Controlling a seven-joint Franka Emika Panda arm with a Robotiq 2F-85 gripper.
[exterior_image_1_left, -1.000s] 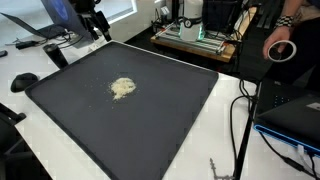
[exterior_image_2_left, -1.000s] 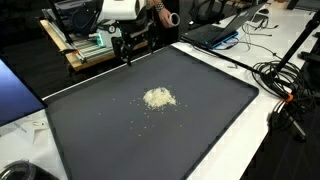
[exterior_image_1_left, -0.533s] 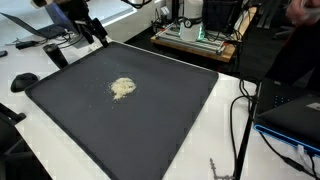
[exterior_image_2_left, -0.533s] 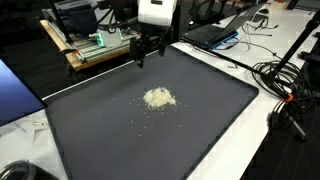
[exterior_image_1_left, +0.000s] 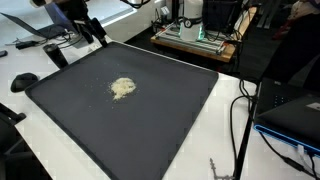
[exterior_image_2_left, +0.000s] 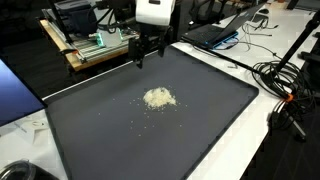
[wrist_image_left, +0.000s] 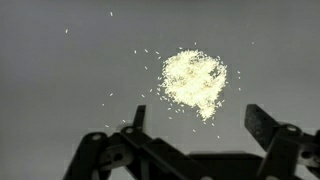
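A small pale heap of grains (exterior_image_1_left: 122, 88) (exterior_image_2_left: 158, 97) lies near the middle of a large dark mat (exterior_image_1_left: 170, 110) (exterior_image_2_left: 100, 130) in both exterior views. In the wrist view the heap (wrist_image_left: 194, 79) sits ahead of my gripper (wrist_image_left: 198, 122), with loose grains scattered around it. My gripper (exterior_image_1_left: 97, 33) (exterior_image_2_left: 150, 52) hangs above the mat's far edge, apart from the heap. Its jaws stand wide open with nothing between them.
White table around the mat. Black cables (exterior_image_1_left: 240, 120) (exterior_image_2_left: 285, 85) run along one side. A laptop (exterior_image_2_left: 215, 32), a wooden rack with electronics (exterior_image_2_left: 85, 45) (exterior_image_1_left: 195, 35) and a dark round object (exterior_image_1_left: 24, 81) stand beyond the mat's edges.
Over the last second the gripper shifted along the mat's far edge; in the last half second it has kept moving slowly. A person at the back has drawn away.
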